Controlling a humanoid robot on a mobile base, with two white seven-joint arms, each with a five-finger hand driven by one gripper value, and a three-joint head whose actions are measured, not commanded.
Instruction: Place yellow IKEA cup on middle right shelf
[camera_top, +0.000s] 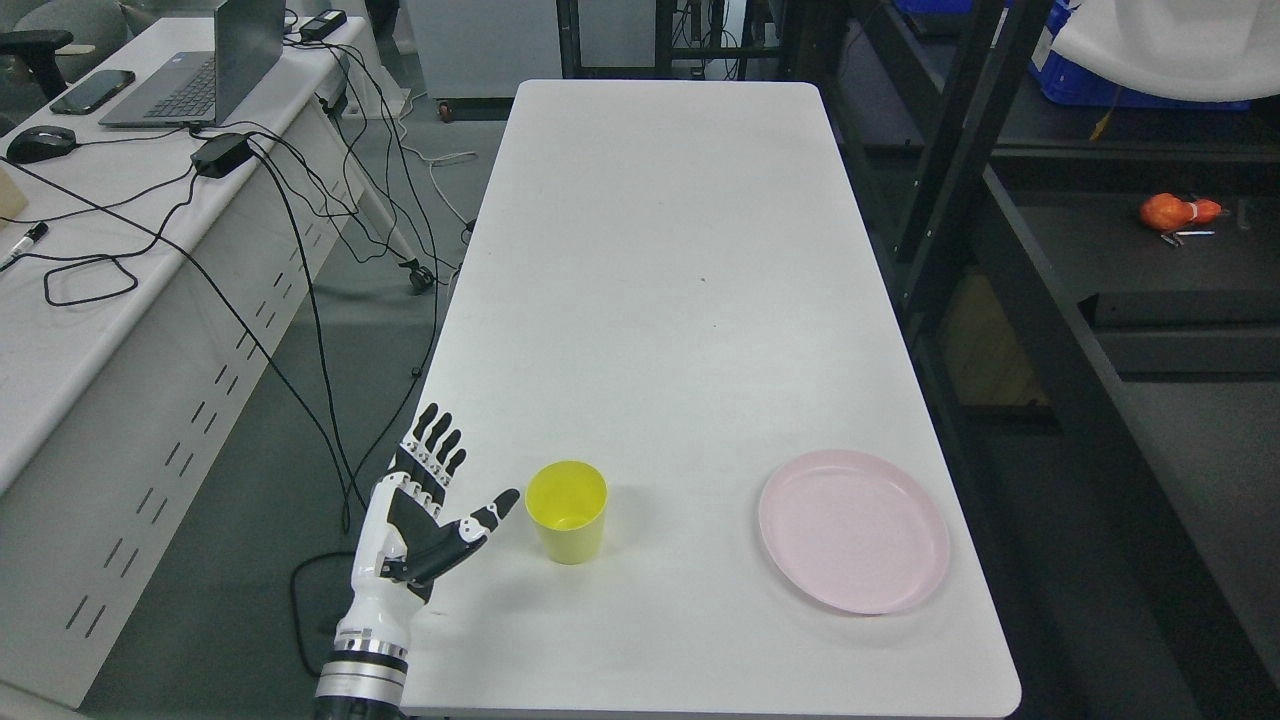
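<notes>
Head view: yellow cup (567, 511) upright on white table (660, 300), near front-left edge. Left hand (425, 505) just beside cup, fingers spread, thumb pointing toward it, holding nothing. Pink plate (853, 530) well right of cup. Dark shelving (1000, 250) along table's right side; orange object (1178, 212) there, possibly toy.

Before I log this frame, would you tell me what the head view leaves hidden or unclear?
- Right hand: not in this view.
- Left hand: its arm is cut off by the bottom edge.
- Shelf unit: cut off by the right and top edges, so the middle right shelf can't be identified.
- Yellow cup: any print is too small to read.
- Orange object: too small to identify.
</notes>
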